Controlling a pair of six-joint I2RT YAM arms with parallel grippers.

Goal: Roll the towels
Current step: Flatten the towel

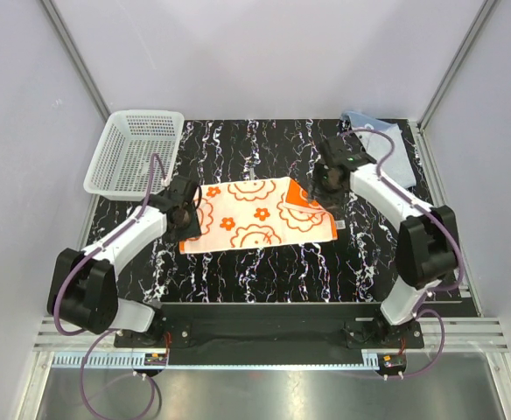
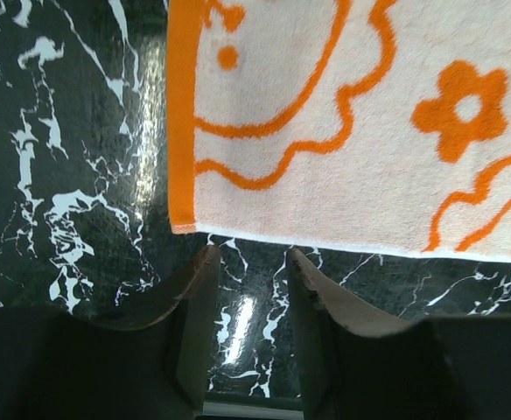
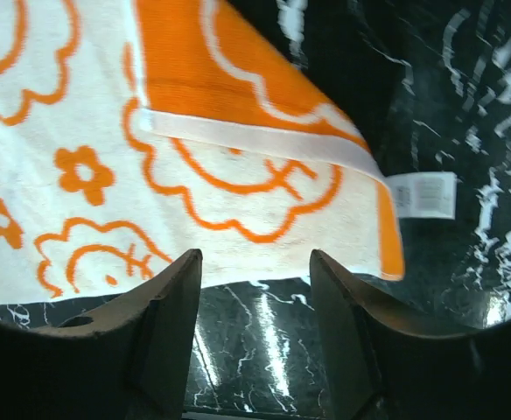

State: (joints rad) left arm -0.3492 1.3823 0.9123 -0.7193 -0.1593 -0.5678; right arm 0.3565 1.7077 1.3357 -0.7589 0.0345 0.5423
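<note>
Towel work sits mid-table in the top view: we see the orange towel (image 1: 254, 216) spread flat on the black marbled table (image 1: 264, 271), print side up, with its right-hand corner (image 1: 302, 206) turned over to show orange with white pattern lines. The left gripper (image 1: 192, 219) is low at the towel's left end and the right gripper (image 1: 323, 197) is at its right end, by the turned corner. The light blue towel (image 1: 394, 144) lies crumpled at the far right corner, well apart from the orange one, and the white mesh basket (image 1: 120, 162) stands at the far left corner. From the left wrist, we find the jaws moderately apart with only bare table between the fingers (image 2: 199, 293); the towel's white-trimmed edge lies just beyond their tips, untouched. From the right wrist, we see the jaws wider, also empty, the fingers (image 3: 172, 302) just short of the towel's edge, with the turned-over corner above and a white care label (image 3: 423, 194) sticking out at the right.
</note>
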